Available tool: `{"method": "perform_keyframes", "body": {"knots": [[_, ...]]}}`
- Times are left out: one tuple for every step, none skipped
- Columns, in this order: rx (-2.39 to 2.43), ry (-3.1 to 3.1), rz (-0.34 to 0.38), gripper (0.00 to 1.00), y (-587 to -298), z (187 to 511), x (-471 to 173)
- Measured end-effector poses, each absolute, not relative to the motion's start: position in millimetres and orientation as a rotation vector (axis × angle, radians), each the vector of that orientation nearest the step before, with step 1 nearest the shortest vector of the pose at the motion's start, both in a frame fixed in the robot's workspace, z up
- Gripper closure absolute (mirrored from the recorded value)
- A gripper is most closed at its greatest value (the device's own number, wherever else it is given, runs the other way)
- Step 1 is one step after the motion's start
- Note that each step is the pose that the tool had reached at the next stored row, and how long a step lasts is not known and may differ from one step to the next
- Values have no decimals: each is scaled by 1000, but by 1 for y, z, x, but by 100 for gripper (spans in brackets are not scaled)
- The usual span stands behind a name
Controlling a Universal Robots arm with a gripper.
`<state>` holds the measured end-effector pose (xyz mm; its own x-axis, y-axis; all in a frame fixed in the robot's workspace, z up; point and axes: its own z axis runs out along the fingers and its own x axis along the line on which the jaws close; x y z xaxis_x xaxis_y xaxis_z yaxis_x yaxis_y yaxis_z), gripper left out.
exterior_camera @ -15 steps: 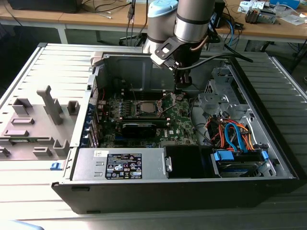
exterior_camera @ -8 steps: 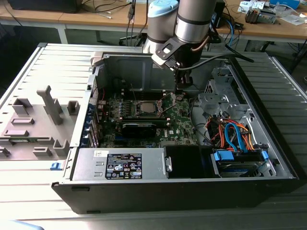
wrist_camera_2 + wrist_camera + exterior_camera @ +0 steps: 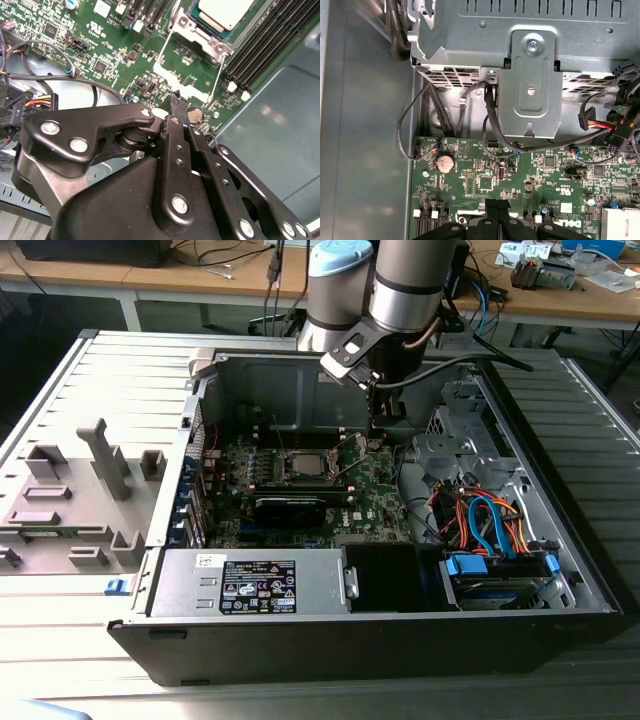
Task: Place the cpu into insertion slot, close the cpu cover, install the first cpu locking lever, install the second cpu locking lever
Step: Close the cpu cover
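Note:
The cpu (image 3: pixel 303 464) lies silver-topped in the insertion slot (image 3: pixel 282 466) in the middle of the green motherboard, and the second wrist view also has the cpu (image 3: pixel 226 12) at its edge. The cpu cover (image 3: pixel 347 453) stands flipped up on the side of the socket toward the exterior view's right; through the window of the cpu cover (image 3: pixel 172 75) the board shows. My gripper (image 3: pixel 384 430) hangs over the board just beyond the raised cover, toward the exterior view's right. Its black fingers are pressed together with nothing between them, and my gripper (image 3: pixel 175 97) points down near a coin battery.
A black card (image 3: pixel 290 508) lies in front of the socket, and long memory slots (image 3: pixel 265 40) run beside it. Case walls, a power supply (image 3: pixel 250 585) and a drive cage with cables (image 3: pixel 490 530) ring the board. A metal bracket (image 3: pixel 530 75) rises to the right of the gripper in the exterior view.

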<state>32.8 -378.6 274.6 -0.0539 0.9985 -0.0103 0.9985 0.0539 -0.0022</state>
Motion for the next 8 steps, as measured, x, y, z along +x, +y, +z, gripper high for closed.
{"method": "perform_keyframes", "body": {"knots": [[2157,2276,-14,89,-379,274,33],[2157,2276,-14,89,-379,273,33],[2157,2276,-14,89,-379,273,33],[2157,2276,-13,89,-379,272,34],[2157,2276,-13,89,-379,272,34],[2157,2276,-14,89,-379,271,34],[2157,2276,-13,89,-379,271,34],[2157,2276,-14,89,-379,270,35]]}}
